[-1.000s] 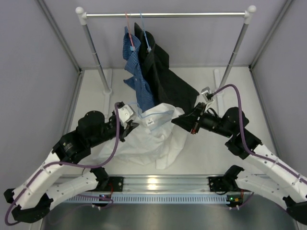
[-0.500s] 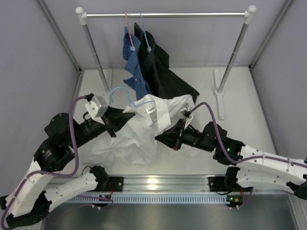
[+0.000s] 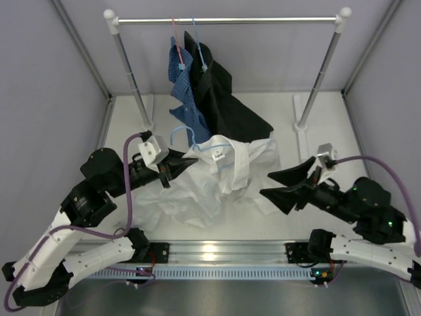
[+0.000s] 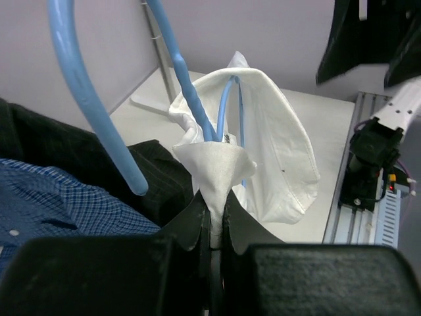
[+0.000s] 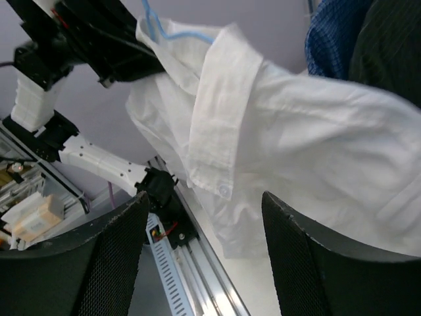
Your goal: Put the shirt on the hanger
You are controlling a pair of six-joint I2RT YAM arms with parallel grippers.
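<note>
Top external view: the left pincer [image 3: 189,160] is clamped tight on a fold of the white shirt [image 3: 217,181] by its collar. It holds that part up while the rest slumps in a heap on the desk [image 3: 289,135]. The light-blue hanger [image 4: 82,92] runs down into the collar opening, its hook curving up just beside the left pincer. The right pincer [image 3: 281,185] hovers close to the shirt's right edge, jaws spread wide, gripping nothing. Behind, a blue checked shirt [image 3: 186,99] and a black shirt [image 3: 227,105] hang from the rail [image 3: 263,20].
</note>
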